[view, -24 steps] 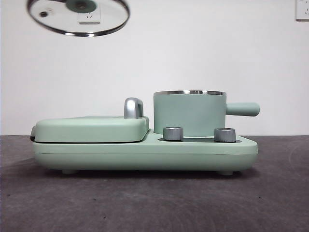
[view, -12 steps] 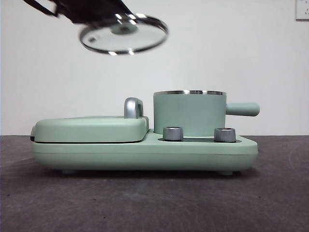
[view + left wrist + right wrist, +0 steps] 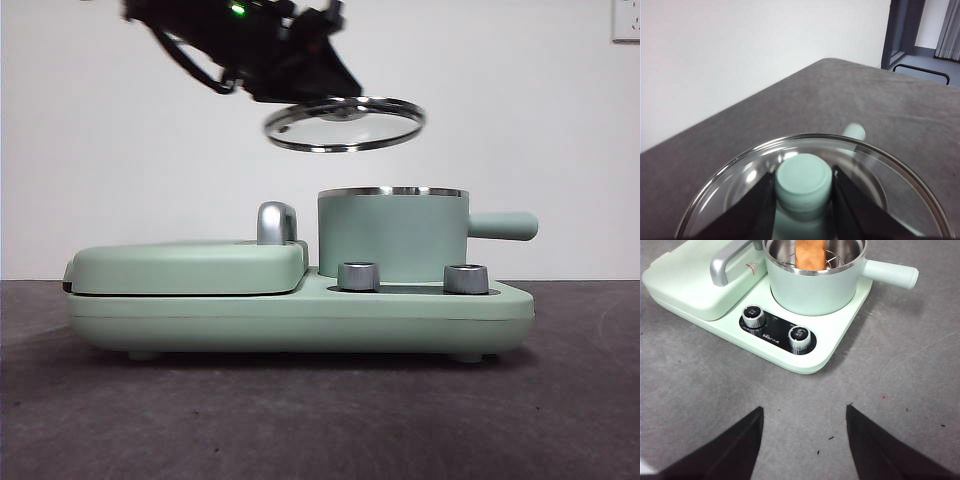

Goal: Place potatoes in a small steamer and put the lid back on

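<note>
Front view
- lid: hangs in the air, almost level, above the small steamer and a little to the left of its centre; not touching the steel rim.
- left hand: comes in dark from the upper left and holds the lid from above.
- way to go (my judgement): a short move to the right, then straight down; the lid is round, so no turning seems needed.
- grill plate: lies left of the steamer, closed, with its chrome handle standing just beside the pot wall.

Left wrist view
- left hand: the two jaws pinch the mint-green knob of the lid from both sides.
- below the glass: grey surface; something pale green shows blurred past the far rim, perhaps the side handle.

Right wrist view
- right hand: half open, holds nothing, waits over the surface, near side of the appliance.
- potato: already inside the small steamer, on a wire rack.
- nearer arm: the left, which is already over the pot.
</note>
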`<action>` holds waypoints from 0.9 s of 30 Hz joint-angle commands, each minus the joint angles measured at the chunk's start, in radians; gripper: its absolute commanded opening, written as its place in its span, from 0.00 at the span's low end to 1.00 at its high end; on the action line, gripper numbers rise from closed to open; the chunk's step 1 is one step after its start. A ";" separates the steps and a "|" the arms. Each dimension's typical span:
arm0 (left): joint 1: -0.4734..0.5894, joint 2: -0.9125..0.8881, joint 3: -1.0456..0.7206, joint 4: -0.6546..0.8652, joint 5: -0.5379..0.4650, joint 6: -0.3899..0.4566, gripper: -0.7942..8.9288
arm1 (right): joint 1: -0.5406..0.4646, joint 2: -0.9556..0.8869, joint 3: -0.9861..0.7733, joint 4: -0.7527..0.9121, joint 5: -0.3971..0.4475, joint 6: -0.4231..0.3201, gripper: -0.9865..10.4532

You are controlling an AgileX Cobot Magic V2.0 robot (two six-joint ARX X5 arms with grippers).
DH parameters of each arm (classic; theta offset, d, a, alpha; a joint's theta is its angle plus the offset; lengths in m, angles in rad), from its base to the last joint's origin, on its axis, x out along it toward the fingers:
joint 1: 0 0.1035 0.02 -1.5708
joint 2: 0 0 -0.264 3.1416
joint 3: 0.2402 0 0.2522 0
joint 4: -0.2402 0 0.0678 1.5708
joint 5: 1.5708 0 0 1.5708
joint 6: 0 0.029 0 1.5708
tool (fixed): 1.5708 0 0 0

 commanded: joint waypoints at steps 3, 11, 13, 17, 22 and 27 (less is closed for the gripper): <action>-0.019 0.126 0.148 0.029 0.002 0.033 0.10 | 0.005 0.005 0.006 0.003 0.005 0.012 0.31; -0.027 0.241 0.255 0.034 0.003 0.091 0.10 | 0.005 0.005 0.006 -0.013 0.007 0.012 0.31; -0.031 0.247 0.255 0.028 0.003 0.100 0.10 | 0.005 0.005 0.006 -0.019 0.024 0.012 0.31; -0.031 0.247 0.255 -0.015 0.002 0.100 0.10 | 0.005 0.005 0.006 -0.021 0.032 0.012 0.31; -0.031 0.249 0.255 -0.027 0.003 0.098 0.10 | 0.005 0.005 0.006 -0.031 0.046 0.013 0.31; -0.031 0.261 0.255 -0.022 0.010 0.091 0.10 | 0.005 0.005 0.006 -0.050 0.049 0.013 0.31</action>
